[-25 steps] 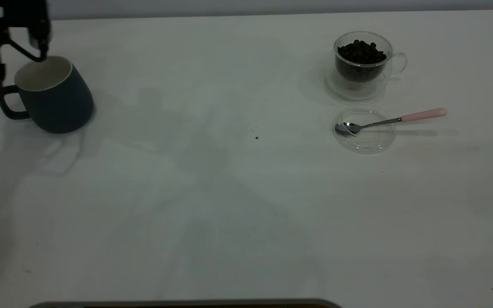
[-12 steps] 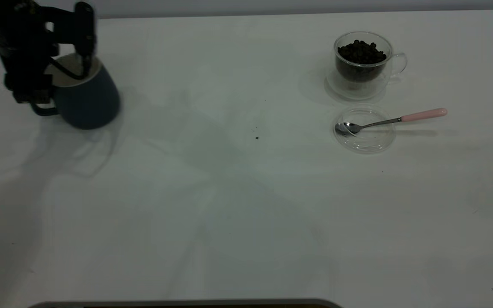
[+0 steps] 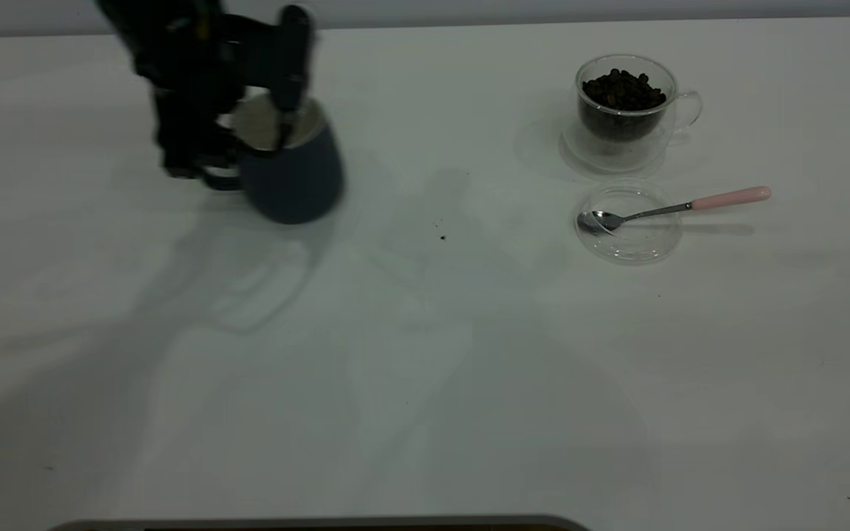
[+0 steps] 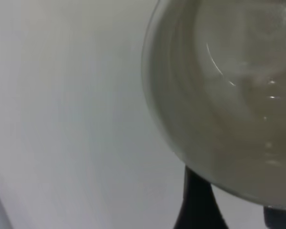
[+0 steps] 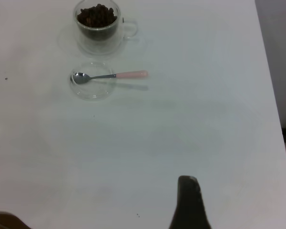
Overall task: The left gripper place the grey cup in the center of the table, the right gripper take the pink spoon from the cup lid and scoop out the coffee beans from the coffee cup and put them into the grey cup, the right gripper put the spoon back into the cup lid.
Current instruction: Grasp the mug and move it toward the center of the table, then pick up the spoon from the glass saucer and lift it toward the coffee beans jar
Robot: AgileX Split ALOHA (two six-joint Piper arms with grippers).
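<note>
The left gripper's (image 3: 266,133) fingers are at the handle side of the grey cup (image 3: 294,173), below the rim: neither reaches down inside the white bowl, and they stand wide open, not clamped on the wall. The cup appears tilted and well short of the table's (image 3: 425,369) middle. Pushed along by the open gripper, it could tip or slip and land on its side. Well beyond the fingers stand the coffee cup (image 3: 623,110) with its beans (image 3: 623,90), and nearer, the lid (image 3: 628,225) holding the spoon (image 3: 672,208). The right gripper (image 5: 189,202) waits far off them; whether it is open I cannot tell.
</note>
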